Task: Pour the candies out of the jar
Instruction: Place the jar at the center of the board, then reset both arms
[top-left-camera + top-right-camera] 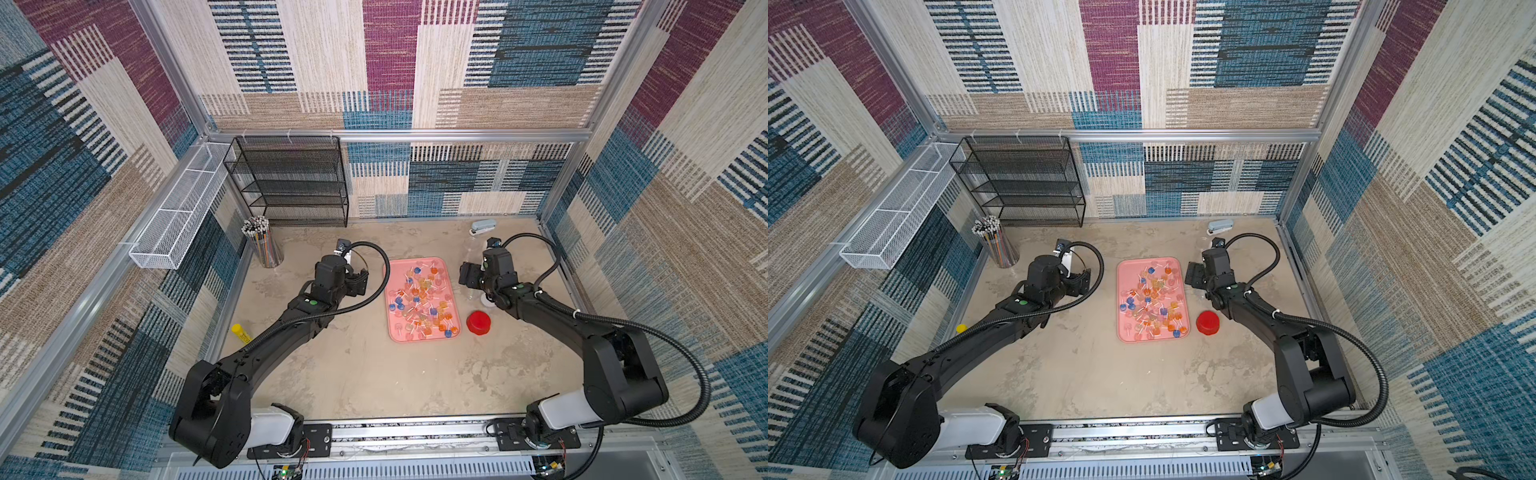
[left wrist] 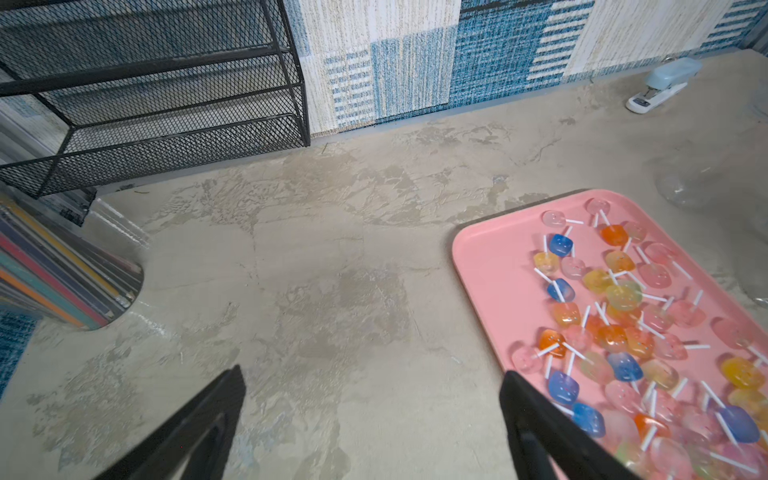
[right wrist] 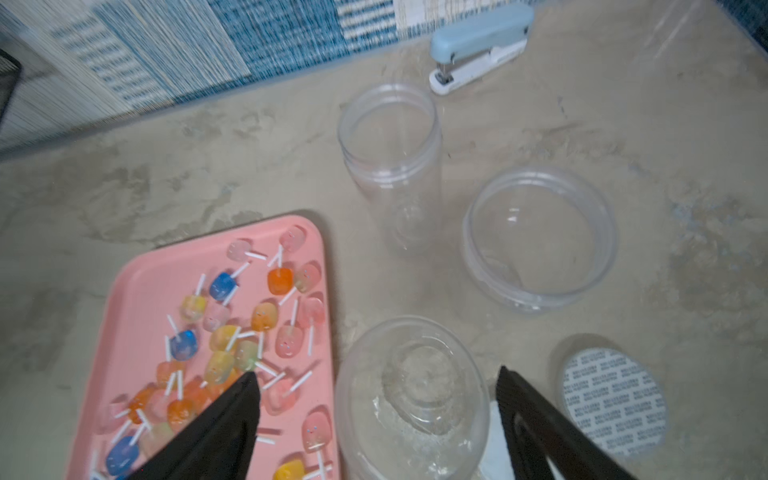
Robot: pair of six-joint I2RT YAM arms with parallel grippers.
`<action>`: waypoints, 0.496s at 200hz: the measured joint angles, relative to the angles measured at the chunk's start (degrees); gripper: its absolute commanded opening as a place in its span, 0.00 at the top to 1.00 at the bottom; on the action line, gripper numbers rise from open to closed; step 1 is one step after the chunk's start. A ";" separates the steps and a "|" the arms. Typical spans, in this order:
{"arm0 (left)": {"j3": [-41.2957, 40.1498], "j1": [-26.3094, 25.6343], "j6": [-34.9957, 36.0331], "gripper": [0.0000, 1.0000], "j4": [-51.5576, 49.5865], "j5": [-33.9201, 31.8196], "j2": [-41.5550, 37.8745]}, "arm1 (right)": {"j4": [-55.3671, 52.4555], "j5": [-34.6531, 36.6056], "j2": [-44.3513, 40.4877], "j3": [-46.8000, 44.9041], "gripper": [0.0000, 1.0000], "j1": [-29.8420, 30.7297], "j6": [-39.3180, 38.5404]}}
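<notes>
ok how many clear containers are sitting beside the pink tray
3, all in the right wrist view: a tall jar near the stapler, a shallow tub beside it, and a third jar between the open jaws of the right gripper. None seems hidden.

1. Two arms, the left arm (image 1: 266, 349) and the right arm (image 1: 552, 316), are built of rounded matte black segments.
2. A white cylindrical housing (image 1: 270, 428) is fitted at each base.
3. A black ribbed hose (image 1: 706, 390) is looped beside each arm.
4. A small green dot (image 1: 312, 302) is set on each wrist section.
5. White cable ties (image 1: 576, 314) are wrapped around the right forearm.
6. The left gripper (image 2: 372, 370) and right gripper (image 3: 377, 370) are shown with flat, black, tapering fingers.
</notes>
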 measured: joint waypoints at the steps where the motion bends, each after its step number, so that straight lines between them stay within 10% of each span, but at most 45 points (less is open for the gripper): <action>1: -0.09 0.02 0.00 0.02 0.04 -0.04 -0.09 | 0.09 -0.11 -0.22 0.02 0.08 -0.09 0.00; 99: -7.02 6.03 0.96 0.01 2.64 -4.55 -1.55 | 18.43 9.44 -10.97 -19.54 0.04 -20.11 3.85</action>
